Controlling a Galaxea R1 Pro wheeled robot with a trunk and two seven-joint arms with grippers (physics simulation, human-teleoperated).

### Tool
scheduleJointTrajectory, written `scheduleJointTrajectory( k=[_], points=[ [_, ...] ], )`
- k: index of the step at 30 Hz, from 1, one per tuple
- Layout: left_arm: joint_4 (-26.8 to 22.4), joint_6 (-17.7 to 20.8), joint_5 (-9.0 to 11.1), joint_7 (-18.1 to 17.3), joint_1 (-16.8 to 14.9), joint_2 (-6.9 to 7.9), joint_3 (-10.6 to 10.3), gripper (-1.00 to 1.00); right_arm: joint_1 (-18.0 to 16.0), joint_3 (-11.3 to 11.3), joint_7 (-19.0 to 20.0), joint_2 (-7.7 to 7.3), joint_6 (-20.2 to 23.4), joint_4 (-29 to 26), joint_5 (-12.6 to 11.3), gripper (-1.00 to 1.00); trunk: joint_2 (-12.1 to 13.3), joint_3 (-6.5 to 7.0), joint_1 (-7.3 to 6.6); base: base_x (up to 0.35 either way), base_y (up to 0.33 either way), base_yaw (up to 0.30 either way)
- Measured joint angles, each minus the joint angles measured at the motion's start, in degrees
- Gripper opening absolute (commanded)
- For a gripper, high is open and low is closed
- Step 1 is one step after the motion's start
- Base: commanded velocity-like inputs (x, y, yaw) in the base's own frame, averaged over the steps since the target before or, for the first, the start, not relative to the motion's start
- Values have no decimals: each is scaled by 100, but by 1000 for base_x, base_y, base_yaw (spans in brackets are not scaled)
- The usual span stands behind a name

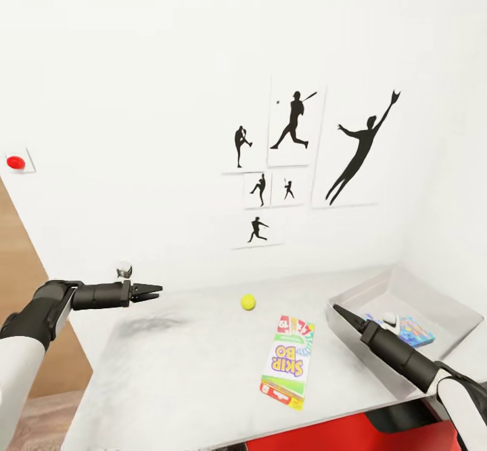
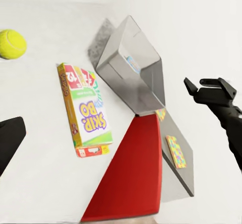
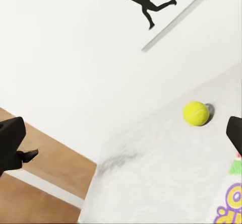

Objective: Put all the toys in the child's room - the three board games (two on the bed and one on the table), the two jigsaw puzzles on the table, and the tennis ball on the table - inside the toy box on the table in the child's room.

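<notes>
1. At the left of the head view, the left gripper (image 1: 154, 291) is hovering above the bench (image 1: 169, 363) with its fingers spread wide open and holding nothing.
2. Just left of centre, the tennis ball (image 1: 248, 301) is sitting alone on the bench, small, plain and yellow-green. It is probably light and springy and ready to roll, so the fingers should be closing across its widest part from above.
3. At centre and lower, the board game (image 1: 289, 361) is lying flat, well apart from the ball: a long printed box with a green and white lid, red ends and a yellow edge. It looks stiff, light and smooth. Taking it across the narrow width at a long edge seems safest, since a flat lid gives little to pinch.
4. Right of it, the right gripper (image 1: 336, 310) is pointing over the near rim of the toy box; its fingers appear spread wide open and empty, though the angle is poor.
5. At the far right, the toy box (image 1: 358, 295) is resting on the bench, a grey tray with sloping sides, already holding a small blue board game (image 1: 414, 330).
</notes>
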Motion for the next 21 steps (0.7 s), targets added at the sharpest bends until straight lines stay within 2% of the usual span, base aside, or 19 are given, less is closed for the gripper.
scheduleJointTrajectory(
  k=[7,16,19,21],
  points=[
    [1,0,1,0,-1,-1,0,100,-31,82,-530,-3,44,-11,-17,100,0,-18,-1,0,124,78],
    [2,0,0,0,0,-1,0,100,-46,141,-620,8,40,-24,-17,100,1,-19,-1,0,7,2],
    [2,0,0,0,-1,3,0,100,-78,343,-946,16,44,-132,-24,100,1,-19,-1,0,0,0],
    [2,0,0,1,0,5,0,100,-145,531,-1299,20,56,-200,-31,100,1,-19,0,0,0,0]
  ],
)
